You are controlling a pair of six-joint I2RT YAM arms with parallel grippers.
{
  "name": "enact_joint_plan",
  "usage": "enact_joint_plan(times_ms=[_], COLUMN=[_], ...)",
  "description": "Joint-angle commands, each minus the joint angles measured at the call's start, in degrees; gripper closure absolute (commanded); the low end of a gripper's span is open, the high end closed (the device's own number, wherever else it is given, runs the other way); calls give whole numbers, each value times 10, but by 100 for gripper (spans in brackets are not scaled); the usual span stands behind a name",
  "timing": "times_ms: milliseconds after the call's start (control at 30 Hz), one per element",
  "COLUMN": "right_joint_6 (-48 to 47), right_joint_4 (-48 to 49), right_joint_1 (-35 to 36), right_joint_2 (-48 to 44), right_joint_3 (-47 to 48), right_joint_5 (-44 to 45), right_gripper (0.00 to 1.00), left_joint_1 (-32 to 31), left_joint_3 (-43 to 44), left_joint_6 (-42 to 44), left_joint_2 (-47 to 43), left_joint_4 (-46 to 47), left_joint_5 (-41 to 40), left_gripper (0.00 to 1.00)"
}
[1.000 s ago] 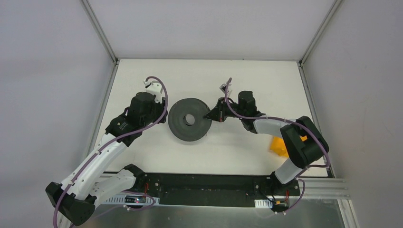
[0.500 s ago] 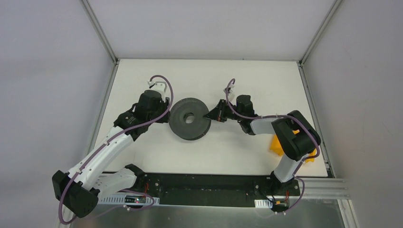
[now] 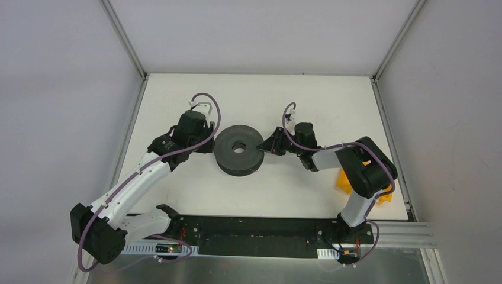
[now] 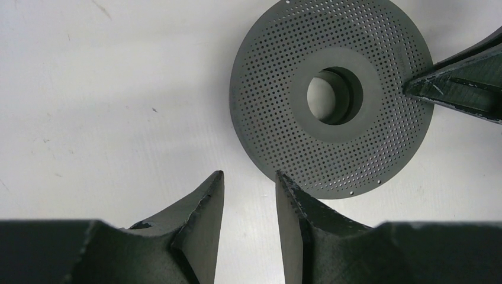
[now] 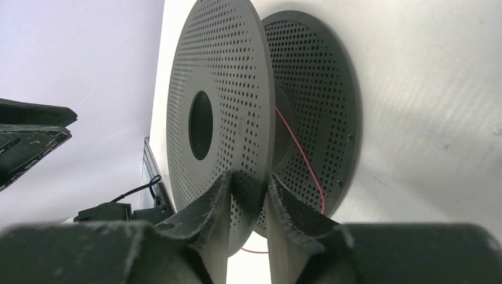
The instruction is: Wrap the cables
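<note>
The dark grey perforated spool lies flat mid-table. It also shows in the left wrist view and the right wrist view. The cable is a thin red strand running between the spool's two flanges and trailing out below them. I cannot make it out in the top view. My right gripper is opening at the rim of the spool's upper flange. My left gripper is open and empty just beside the spool's left edge, with one fingertip at the rim.
An orange object lies at the table's right side, partly behind the right arm. The right gripper's fingers show across the spool in the left wrist view. White walls enclose the table on three sides.
My left gripper has stayed beside the spool's left edge. The spool and my right gripper have stayed at about the same spot in the top view.
</note>
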Motion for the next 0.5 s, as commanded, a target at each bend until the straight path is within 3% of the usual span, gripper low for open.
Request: enact_joint_plan(times_ms=[0,200,467], right_joint_6=[-54,-84,-126], right_joint_4=[-29,-89,-184], right_joint_1=[-19,-46,-68], right_joint_2=[-32,-70,-137], right_joint_3=[-1,12,33], right_joint_5=[31,34,50], right_gripper=[70,55,50], left_joint_1=[5,5,5], left_joint_3=[18,23,42], left_joint_6=[-8,3,36], left_joint_2=[1,-4,-11], left_joint_4=[8,8,3], left_joint_5=[8,6,-8], left_gripper=[64,64,63])
